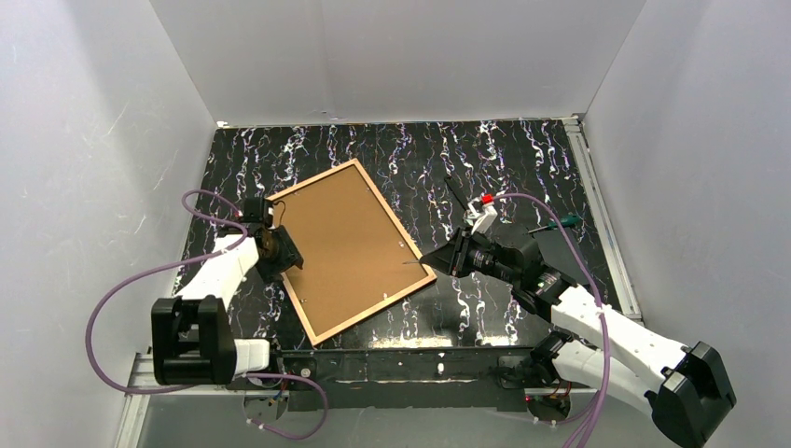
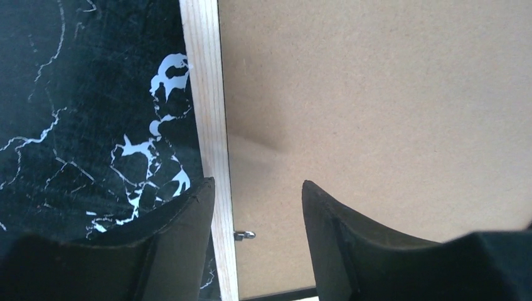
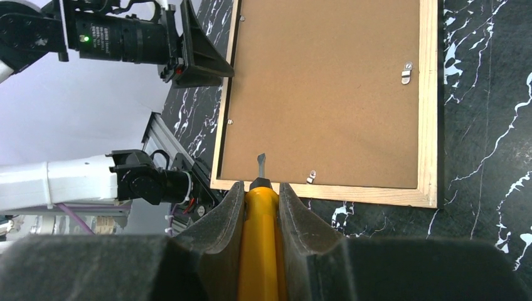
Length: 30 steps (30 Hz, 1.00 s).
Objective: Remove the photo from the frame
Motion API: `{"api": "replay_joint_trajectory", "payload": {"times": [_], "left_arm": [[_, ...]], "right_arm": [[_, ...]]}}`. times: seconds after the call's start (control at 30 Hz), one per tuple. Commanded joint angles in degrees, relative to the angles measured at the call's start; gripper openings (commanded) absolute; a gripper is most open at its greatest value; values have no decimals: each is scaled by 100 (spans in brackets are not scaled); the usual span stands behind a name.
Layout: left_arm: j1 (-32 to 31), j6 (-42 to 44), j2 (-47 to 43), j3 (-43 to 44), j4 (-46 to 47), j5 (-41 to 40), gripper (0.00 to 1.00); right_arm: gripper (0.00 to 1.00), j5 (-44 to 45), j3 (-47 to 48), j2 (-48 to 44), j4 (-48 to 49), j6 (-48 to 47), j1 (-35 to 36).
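Observation:
The frame [image 1: 312, 179] lies face down on the black marbled table, its back rails pale wood with a thin black outer edge. The photo's brown fibreboard back [image 1: 345, 247] fills it; the print side is hidden. My left gripper [image 1: 280, 250] is open, its jaws either side of the frame's left rail [image 2: 210, 94], with the board [image 2: 376, 94] under one finger. My right gripper [image 1: 437, 259] is shut on a yellow-handled screwdriver [image 3: 260, 238]. Its tip [image 3: 261, 160] is over the board [image 3: 326, 81], just inside the near rail.
Small metal tabs [image 3: 406, 73] [image 3: 310, 177] [image 2: 244, 235] sit on the board's edge. A green-handled screwdriver [image 1: 560, 222] and a black flat box [image 1: 560, 250] lie right of the right arm. A thin dark tool [image 1: 455, 191] lies behind it. White walls enclose the table.

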Motion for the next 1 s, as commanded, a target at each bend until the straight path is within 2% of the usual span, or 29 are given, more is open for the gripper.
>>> {"api": "replay_joint_trajectory", "payload": {"times": [0.0, 0.03, 0.13, 0.33, 0.57, 0.73, 0.83, 0.97], "left_arm": [[40, 12, 418, 24, -471, 165, 50], [241, -11, 449, 38, -520, 114, 50], [358, -74, 339, -141, -459, -154, 50], [495, -135, 174, -432, -227, -165, 49], [539, -135, 267, -748, 357, 384, 27], [536, 73, 266, -872, 838, 813, 1], [525, 123, 320, -771, 566, 979, 0], [525, 39, 219, -820, 225, 1027, 0]], "right_arm": [[1, -110, 246, 42, 89, -222, -11], [1, -114, 266, 54, 89, -231, -14], [1, -127, 284, 76, 111, -218, -10], [1, -187, 270, 137, 155, -214, -15], [1, -140, 230, 139, 200, -218, -10], [1, 113, 344, 400, 160, -487, -10], [1, 743, 904, 871, -465, -1201, -12], [1, 1489, 2237, 1942, -1460, -2358, 18]]}}
